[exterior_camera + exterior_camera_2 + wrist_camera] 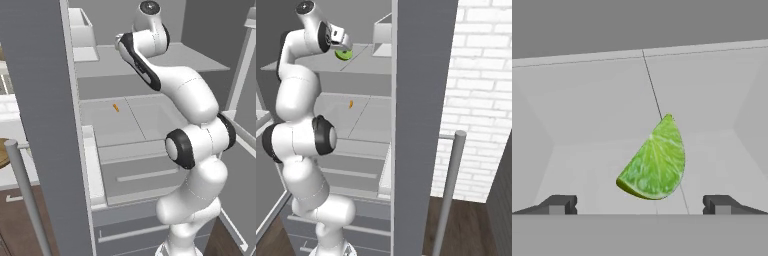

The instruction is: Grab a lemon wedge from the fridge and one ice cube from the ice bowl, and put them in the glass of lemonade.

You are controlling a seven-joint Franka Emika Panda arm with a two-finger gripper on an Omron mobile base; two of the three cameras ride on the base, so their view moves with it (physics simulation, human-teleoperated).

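tool [640,205]: spread wide, pinching nothing
lemon wedge [654,162]: on fridge [45,100] shelf, 12 o'clock of fingertips, untouched

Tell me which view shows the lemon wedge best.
The hand view: the lemon wedge sits large and whole, cut face toward the camera, on the fridge shelf ahead of the open gripper. In the right base view it is a small green patch beside the hand. The left base view adds nothing on it.

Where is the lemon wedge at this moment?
The lemon wedge lies on an upper shelf inside the open fridge, straight ahead of the open gripper in the hand view. In the right base view it shows green beside the hand, upper left.
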